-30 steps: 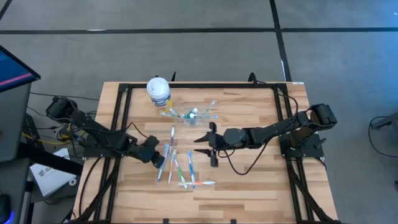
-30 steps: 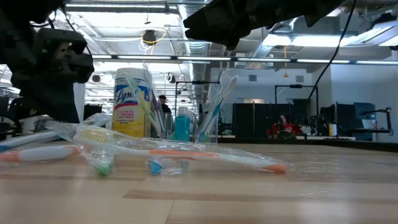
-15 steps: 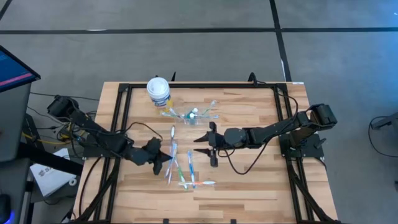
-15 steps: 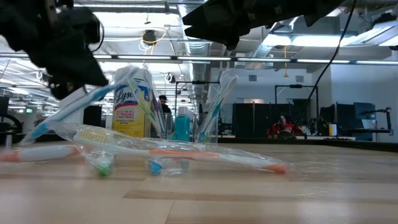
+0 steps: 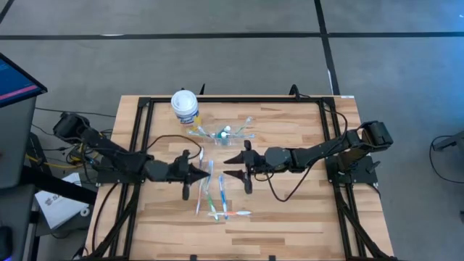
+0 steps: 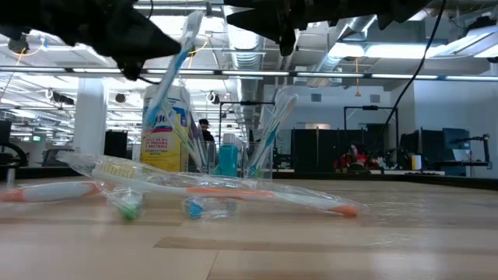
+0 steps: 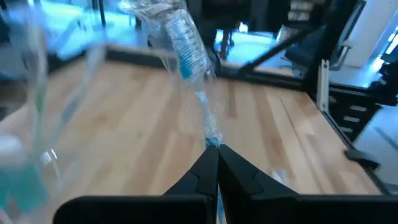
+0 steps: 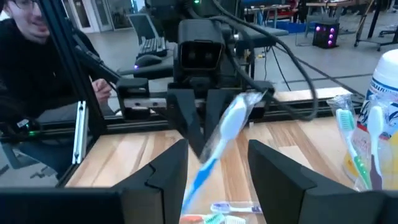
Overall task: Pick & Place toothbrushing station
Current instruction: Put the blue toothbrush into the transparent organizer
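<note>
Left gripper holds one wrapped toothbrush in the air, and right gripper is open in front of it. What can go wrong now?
The left gripper pinches the blue toothbrush only near one end, so it may swing or slip. The open right gripper sits close opposite, so the two could collide or miss a handover. A drop would land among the loose toothbrushes below.
</note>
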